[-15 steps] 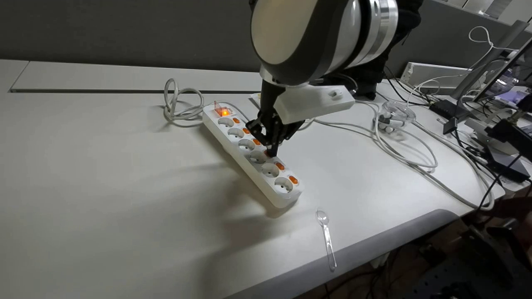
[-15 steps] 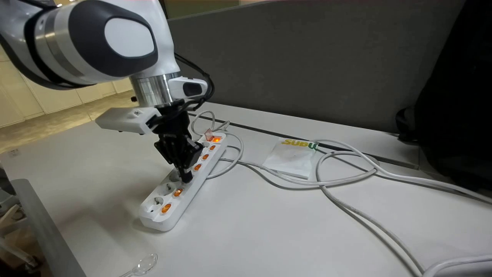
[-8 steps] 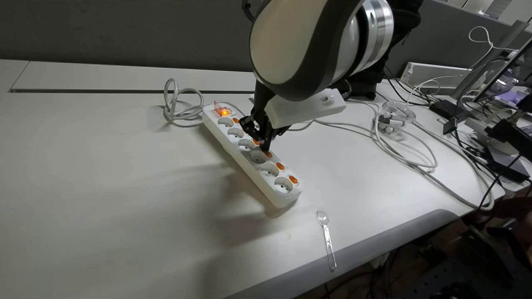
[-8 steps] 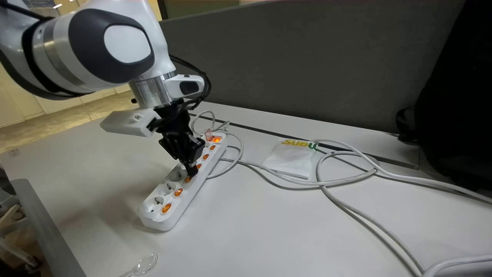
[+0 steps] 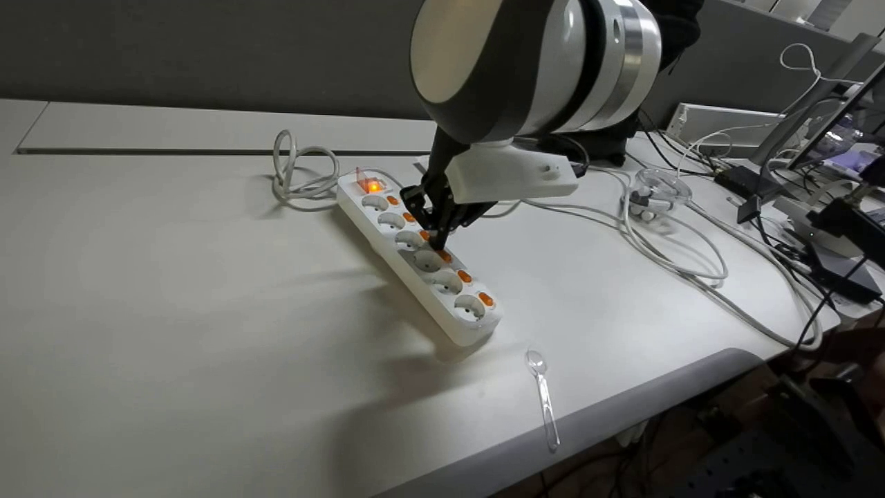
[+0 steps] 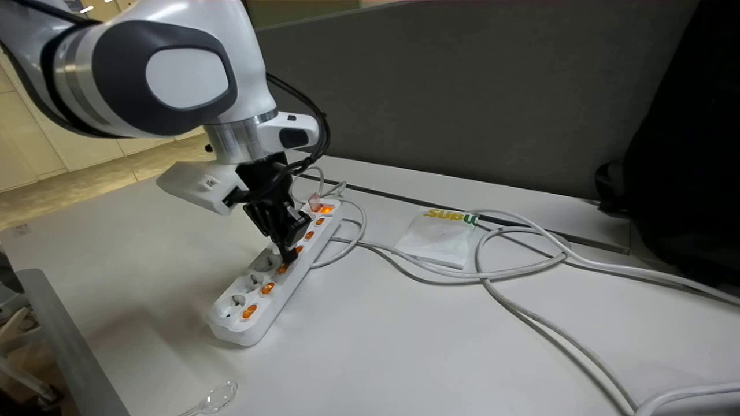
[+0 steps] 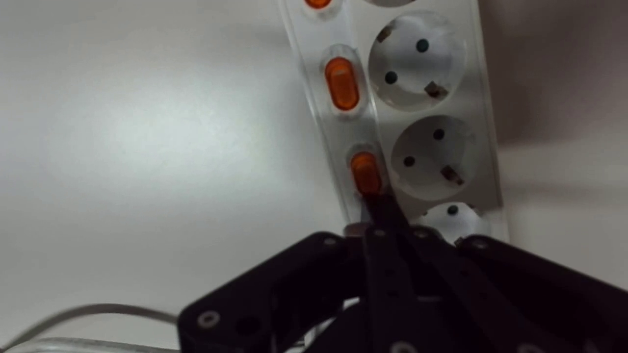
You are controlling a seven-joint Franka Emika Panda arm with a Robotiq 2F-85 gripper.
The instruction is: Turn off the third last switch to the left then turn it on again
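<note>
Black two-finger gripper (image 6: 289, 255) is pinched together, tips right by an oval orange plastic switch (image 7: 366, 171) (can't tell if touching). White-and-grey arm (image 6: 173, 75) points it almost straight down.

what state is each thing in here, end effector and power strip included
End effector, shut
Switch by end effector's tip, on or off unclear
Power strip, lying face up
Main switch, lit orange
Main switch cover, raised
Sockets, no plugs in them
Clear spoon, lying flat
White packet, lying flat
Cables, loosely looped
</note>
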